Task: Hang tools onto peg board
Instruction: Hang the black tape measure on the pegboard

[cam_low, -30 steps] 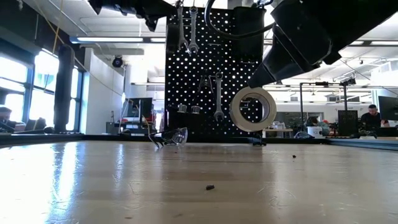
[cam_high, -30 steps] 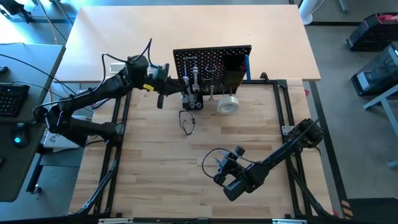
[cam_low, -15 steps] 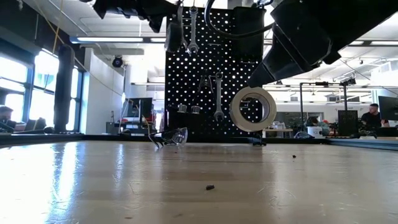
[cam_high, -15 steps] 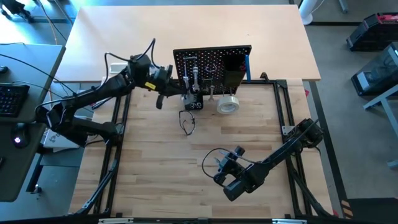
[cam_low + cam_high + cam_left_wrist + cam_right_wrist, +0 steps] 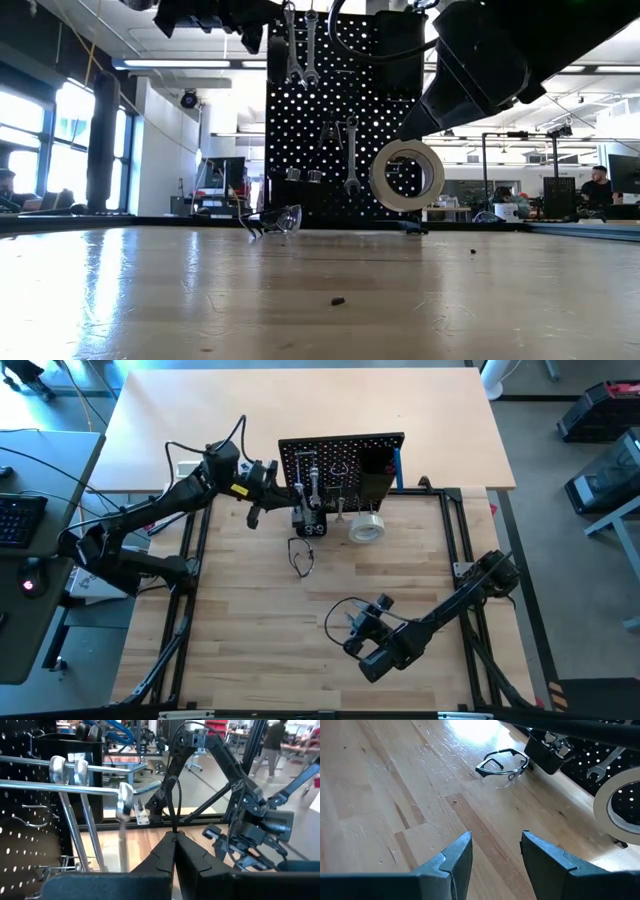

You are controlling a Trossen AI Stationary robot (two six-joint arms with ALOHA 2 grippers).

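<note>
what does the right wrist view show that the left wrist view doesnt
Only the right wrist view shows the safety glasses lying on the wooden table, the pale tape roll, and the right gripper with its fingers open and empty above bare wood.

Only the left wrist view shows the left gripper with its fingers shut, beside long silver wrenches hanging on hooks, and the right arm farther off.

Both show the black peg board with a wrench on it.
</note>
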